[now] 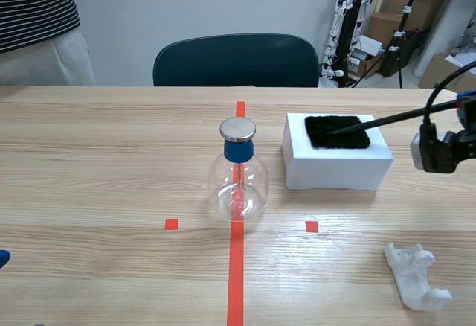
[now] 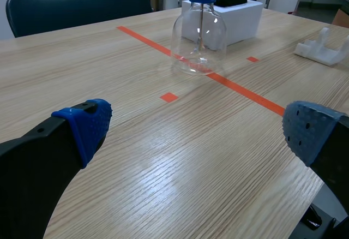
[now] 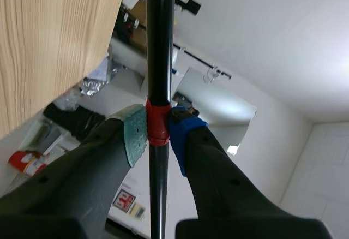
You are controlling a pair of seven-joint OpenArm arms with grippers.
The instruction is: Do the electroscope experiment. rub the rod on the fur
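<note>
My right fingers are closed on the rod. One grey-green dotted pad and one blue dotted pad press on a red band that goes around the rod. The rod is thin, straight, black and a little glossy. In the right wrist view it runs out of the picture on both sides of the fingers, so its ends are cut off there. In the scene view it goes from the right arm across to the fur, and its tip lies on the fur's surface. I cannot tell how hard it presses. The fur is a flat, black, fuzzy square on top of a smooth white block.

My left fingers are wide open and hold nothing. Their blue dotted pads hang low over the wood-grain desk, well apart from everything else. The scene view shows only a small blue bit of them at the edge.

Near the middle of the desk stands the electroscope. It is a round flask of clear glass with a blue stopper and a flat, shiny metal disc on top. A thin stem hangs inside the flask, but the red tape line behind it makes the stem hard to see.

Near the right arm lies a white plastic part of irregular shape. Behind the desk there is a dark padded chair, and a person in a striped top is mostly cut off.
</note>
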